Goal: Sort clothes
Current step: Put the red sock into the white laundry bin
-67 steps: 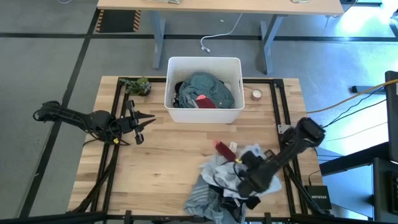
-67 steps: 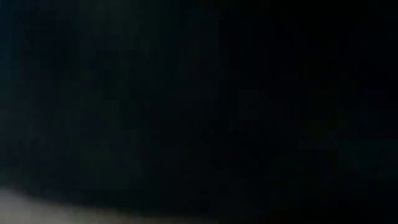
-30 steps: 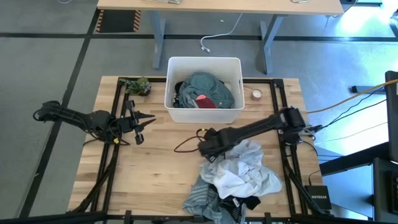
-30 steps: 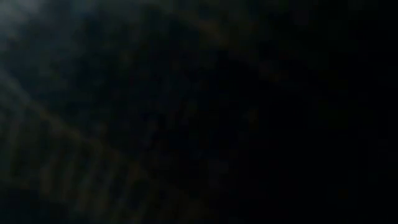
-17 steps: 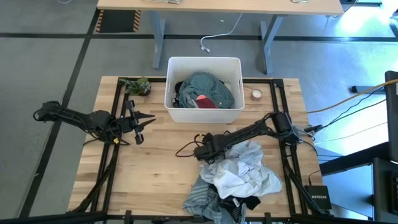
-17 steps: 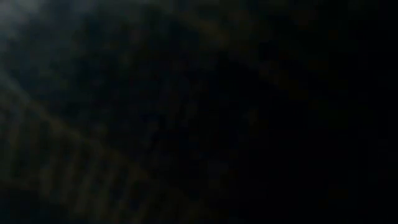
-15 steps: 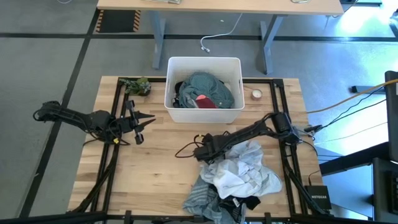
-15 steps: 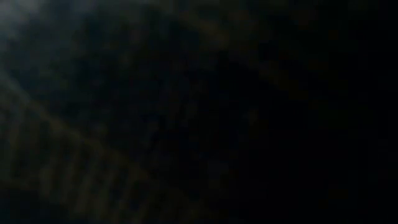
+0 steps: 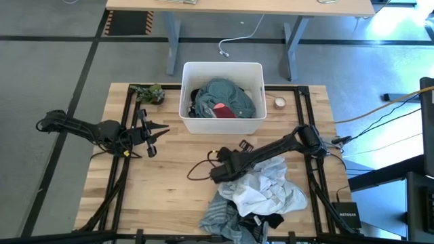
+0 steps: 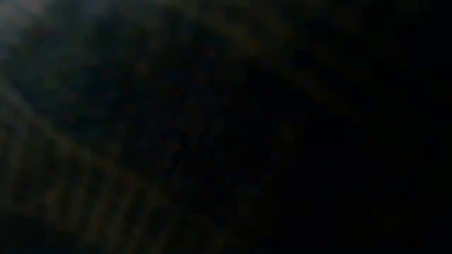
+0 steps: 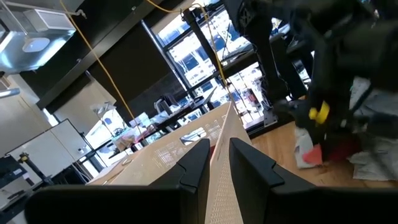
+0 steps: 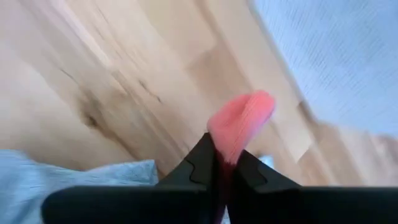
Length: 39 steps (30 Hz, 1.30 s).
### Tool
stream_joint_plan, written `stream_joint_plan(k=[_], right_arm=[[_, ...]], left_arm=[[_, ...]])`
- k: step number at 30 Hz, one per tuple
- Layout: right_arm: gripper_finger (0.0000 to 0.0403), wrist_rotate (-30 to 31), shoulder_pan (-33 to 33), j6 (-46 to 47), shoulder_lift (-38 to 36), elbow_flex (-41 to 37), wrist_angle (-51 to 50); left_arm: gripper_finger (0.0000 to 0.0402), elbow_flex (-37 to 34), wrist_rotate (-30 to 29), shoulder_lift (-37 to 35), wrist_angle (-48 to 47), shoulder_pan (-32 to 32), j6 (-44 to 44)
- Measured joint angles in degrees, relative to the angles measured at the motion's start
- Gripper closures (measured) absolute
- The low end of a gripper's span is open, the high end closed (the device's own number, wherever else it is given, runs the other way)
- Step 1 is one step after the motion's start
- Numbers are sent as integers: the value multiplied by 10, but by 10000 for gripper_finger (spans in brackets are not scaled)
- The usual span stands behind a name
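While the left hand [image 9: 150,132] idles narrowly parted, the right hand [image 12: 225,163] pinches a pinkish-red cloth [image 12: 239,121] beside the rumpled pile of clothes [image 9: 261,193].

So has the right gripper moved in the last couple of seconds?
Yes. The right gripper swung from the pile's right edge to its left, nearer the white bin, clamping red fabric.

Two arms [image 9: 81,129] [image 9: 271,146], one white bin [image 9: 222,69] — one clothes pile [image 9: 254,196], one potted plant [image 9: 149,93].
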Motion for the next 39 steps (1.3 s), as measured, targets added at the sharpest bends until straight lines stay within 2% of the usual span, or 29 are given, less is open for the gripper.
stream_joint_plan(k=[5,12,18,23,25,30,35,39], right_arm=[[395,70,21,-13,-2,113,-62],[380,171,29,-94,-3,263,-80],[388,266,9,-181,-3,365,-79],[380,393,-11,-253,-20,373,-45],[375,425,-24,-268,-24,373,-39],[368,437,-71,-273,-26,373,-40],[348,381,-122,-272,-26,373,-39],[301,298,-157,-274,-26,373,-39]], left_arm=[[345,0,0,0,0,0,0],[345,0,0,0,0,0,0],[345,0,0,0,0,0,4],[345,0,0,0,0,0,6],[345,0,0,0,0,0,6],[345,0,0,0,0,0,6],[345,0,0,0,0,0,6],[345,0,0,0,0,0,4]])
